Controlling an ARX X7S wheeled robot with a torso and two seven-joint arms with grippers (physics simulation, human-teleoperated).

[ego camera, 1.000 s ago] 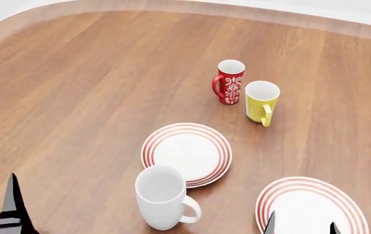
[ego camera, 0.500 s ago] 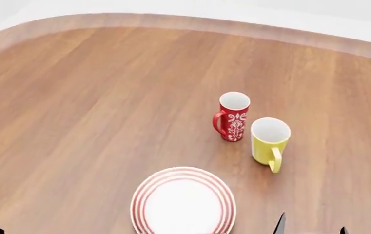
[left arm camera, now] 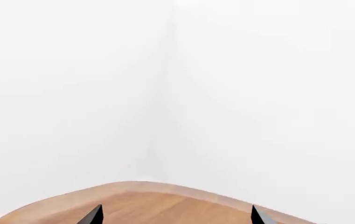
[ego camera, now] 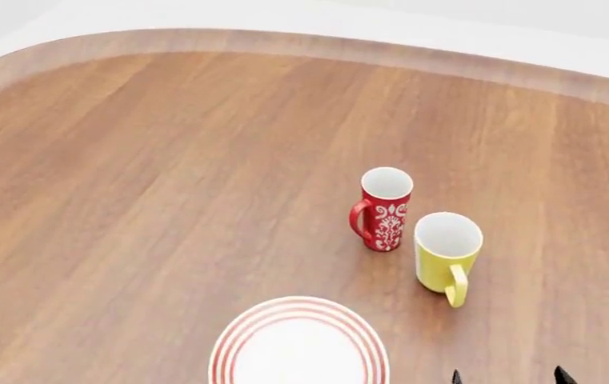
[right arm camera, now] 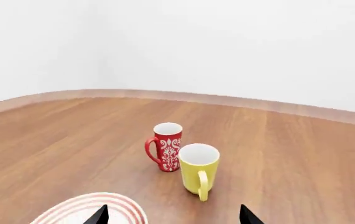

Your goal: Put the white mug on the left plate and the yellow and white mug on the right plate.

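Upright on glossy wood-grain table (ego camera: 154, 176), the small yellow and white mug (ego camera: 446, 254) stands just beside a red floral mug (ego camera: 383, 210) at its ten o'clock; a red-ringed round white plate (ego camera: 298, 344) lies at seven. Both grippers (right arm camera: 172, 215) (left arm camera: 176, 215) spread, empty.

Two mugs are seen on the wooden surface (ego camera: 154, 176). One is the yellow and white mug (ego camera: 446, 254), yellow outside and white inside, with one handle. One is a red mug (ego camera: 383, 208) with a white pattern and one handle. The two are stood just beside each other. One plate (ego camera: 298, 344) with red rings is counted in the head view, cut by the lower edge; one such plate is likewise seen in the right wrist view. Two dark fingertips of the right hand (ego camera: 507, 376) are shown in the head view, and two of the left hand (left arm camera: 176, 215) in its own wrist view.
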